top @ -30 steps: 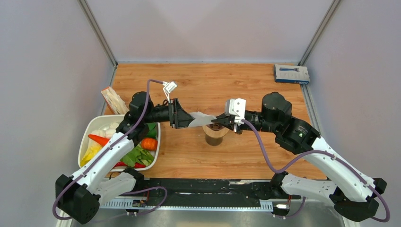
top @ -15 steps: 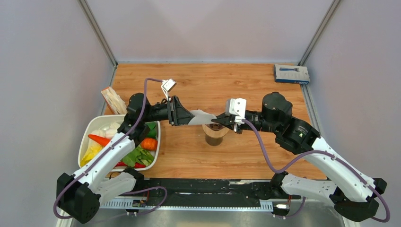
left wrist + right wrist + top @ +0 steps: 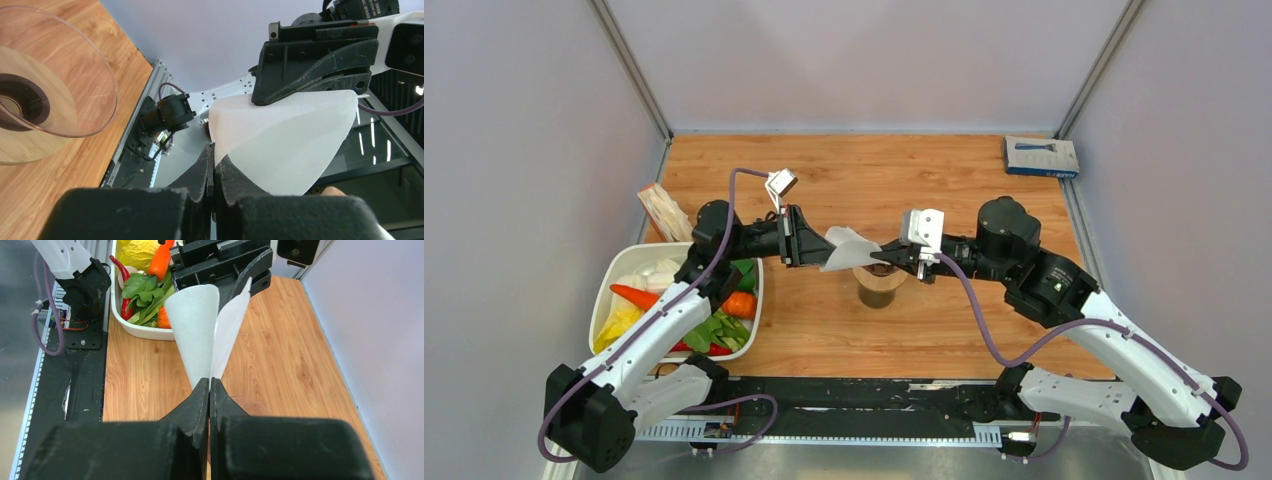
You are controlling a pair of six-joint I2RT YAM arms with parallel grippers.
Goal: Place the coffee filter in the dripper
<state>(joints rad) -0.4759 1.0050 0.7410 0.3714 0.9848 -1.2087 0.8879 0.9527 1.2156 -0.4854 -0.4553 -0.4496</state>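
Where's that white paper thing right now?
In the top view, the coffee filter hangs mid-table, pinched between the left gripper and right gripper, just left of the dripper.

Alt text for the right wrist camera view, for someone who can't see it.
The right gripper pinches the pointed end of the coffee filter; the left gripper holds its far edge, the two layers parted. Behind sits a tray of vegetables.
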